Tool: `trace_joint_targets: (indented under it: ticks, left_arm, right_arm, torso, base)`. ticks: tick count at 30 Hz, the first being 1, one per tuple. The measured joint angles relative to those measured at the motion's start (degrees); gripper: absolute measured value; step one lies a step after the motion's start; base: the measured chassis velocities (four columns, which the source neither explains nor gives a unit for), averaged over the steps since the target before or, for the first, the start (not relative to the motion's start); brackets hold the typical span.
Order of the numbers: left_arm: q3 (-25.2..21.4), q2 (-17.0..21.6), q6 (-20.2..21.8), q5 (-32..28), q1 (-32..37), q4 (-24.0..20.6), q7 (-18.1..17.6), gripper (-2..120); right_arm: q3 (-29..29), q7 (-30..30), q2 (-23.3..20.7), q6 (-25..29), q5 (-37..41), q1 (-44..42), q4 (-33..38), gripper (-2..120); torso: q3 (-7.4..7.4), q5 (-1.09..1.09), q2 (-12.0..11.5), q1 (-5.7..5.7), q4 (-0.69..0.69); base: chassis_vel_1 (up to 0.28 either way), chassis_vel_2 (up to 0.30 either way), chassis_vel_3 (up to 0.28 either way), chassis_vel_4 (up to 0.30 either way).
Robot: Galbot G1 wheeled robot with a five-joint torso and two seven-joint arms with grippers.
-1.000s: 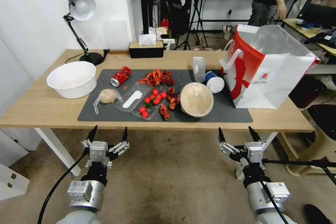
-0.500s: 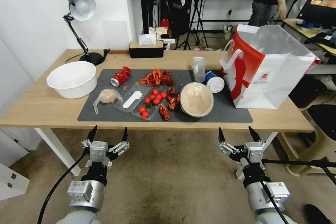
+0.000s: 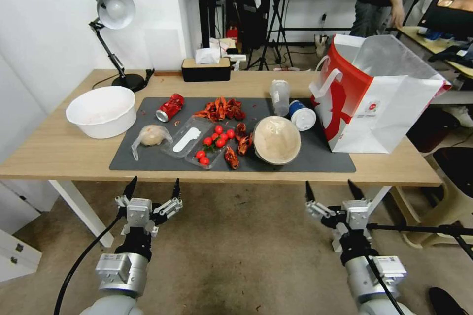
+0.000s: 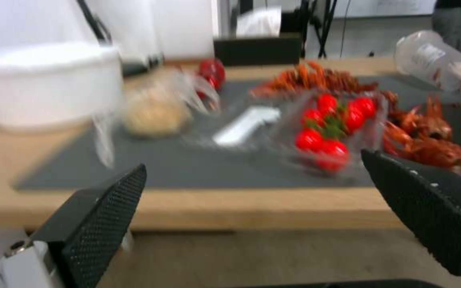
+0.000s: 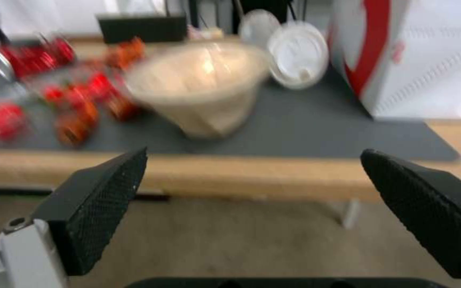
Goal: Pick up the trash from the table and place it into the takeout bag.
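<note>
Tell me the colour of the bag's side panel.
Red, on the white bag; clearest in the head view.

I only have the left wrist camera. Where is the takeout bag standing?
Observer: The takeout bag stands upright at the table's right end, mouth open.
Operator: Any trash near it that I'm missing?
Observer: A blue cup lies on its side beside the bag, behind the beige bowl.
Operator: And the right end effector?
Observer: The right end effector hangs open and empty below the table's front edge, level with the left end effector.
</note>
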Motion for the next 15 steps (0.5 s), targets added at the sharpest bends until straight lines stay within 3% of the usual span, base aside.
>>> trace_joint_targets:
  ticks: [1,4,15]
  left_arm:
    - [0.0,0.0,0.0,0.0,0.0,0.0,0.0,100]
    - [4.7,-0.1,3.0,-1.5,-2.4,1.6,-4.8,100]
    - [4.7,0.4,2.2,-2.4,-2.7,1.9,-4.9,100]
  right_arm:
    - [0.0,0.0,0.0,0.0,0.0,0.0,0.0,100]
    - [1.2,-1.0,0.3,-0.1,0.3,0.3,0.3,100]
    - [2.6,-1.1,0.3,0.2,0.6,0.7,0.2,100]
  torso:
    - [0.0,0.0,0.0,0.0,0.0]
    - [0.0,0.03,0.0,0.0,-0.02]
    - [0.0,0.03,0.0,0.0,0.0]
  base:
    - [0.0,0.0,0.0,0.0]
    - [0.0,0.0,0.0,0.0]
    - [0.0,0.0,0.0,0.0]
